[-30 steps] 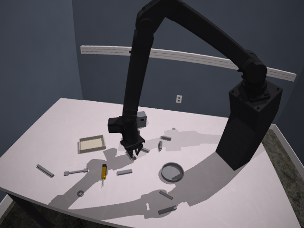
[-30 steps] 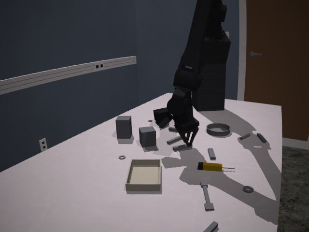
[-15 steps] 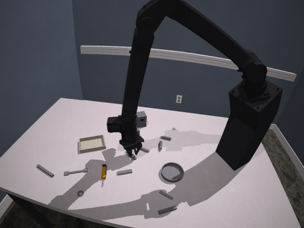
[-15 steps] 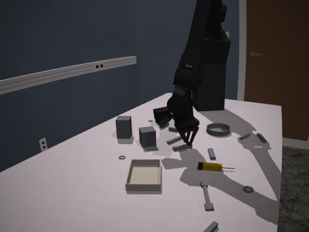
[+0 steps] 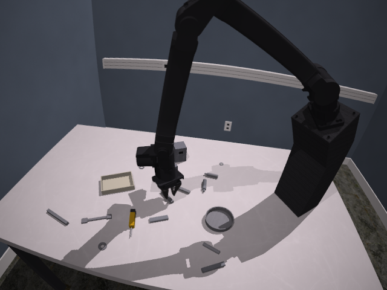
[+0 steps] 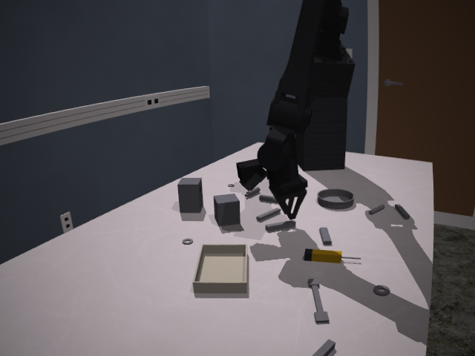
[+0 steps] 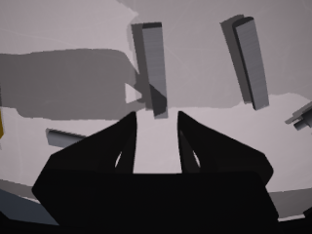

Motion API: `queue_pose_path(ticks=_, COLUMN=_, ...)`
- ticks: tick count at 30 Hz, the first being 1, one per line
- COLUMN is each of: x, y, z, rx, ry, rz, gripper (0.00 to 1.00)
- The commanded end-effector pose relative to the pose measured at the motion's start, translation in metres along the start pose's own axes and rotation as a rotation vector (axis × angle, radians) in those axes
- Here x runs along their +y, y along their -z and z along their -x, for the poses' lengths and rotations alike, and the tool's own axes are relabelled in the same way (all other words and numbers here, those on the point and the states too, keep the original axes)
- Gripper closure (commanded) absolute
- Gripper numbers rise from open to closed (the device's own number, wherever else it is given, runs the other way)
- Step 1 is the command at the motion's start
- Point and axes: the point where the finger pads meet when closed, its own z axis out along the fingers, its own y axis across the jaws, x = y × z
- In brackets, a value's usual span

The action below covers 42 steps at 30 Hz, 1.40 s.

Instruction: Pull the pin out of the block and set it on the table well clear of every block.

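Table (image 6: 115,306), pale, carries a black arm (image 5: 175,93) on a tall black pedestal (image 5: 315,174), two grey blocks (image 6: 190,194) (image 6: 227,209) standing near each other, a round dish (image 6: 335,199) and a shallow tray (image 6: 220,285). Gripper (image 6: 290,214) hangs low above the table, fingers partly spread with nothing between them. Pin (image 6: 280,225), grey, lies flat on the table just below the fingertips, apart from both blocks; a second grey bar (image 6: 268,214) lies beside it.
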Motion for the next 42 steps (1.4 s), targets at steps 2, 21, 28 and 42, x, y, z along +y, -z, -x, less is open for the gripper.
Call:
queue_pose_path(ticks=2, x=0.011, y=0.031, z=0.011, rx=-0.022, ry=0.009, rz=0.027, gripper=0.68)
queue_pose_path(ticks=21, x=0.008, y=0.048, z=0.008, rx=-0.020, ry=0.012, rz=0.024, gripper=0.68)
queue_pose_path(ticks=28, x=0.006, y=0.058, z=0.007, rx=-0.018, ry=0.013, rz=0.022, gripper=0.68)
queue_pose_path(ticks=42, x=0.006, y=0.063, z=0.007, rx=-0.019, ry=0.014, rz=0.022, gripper=0.68)
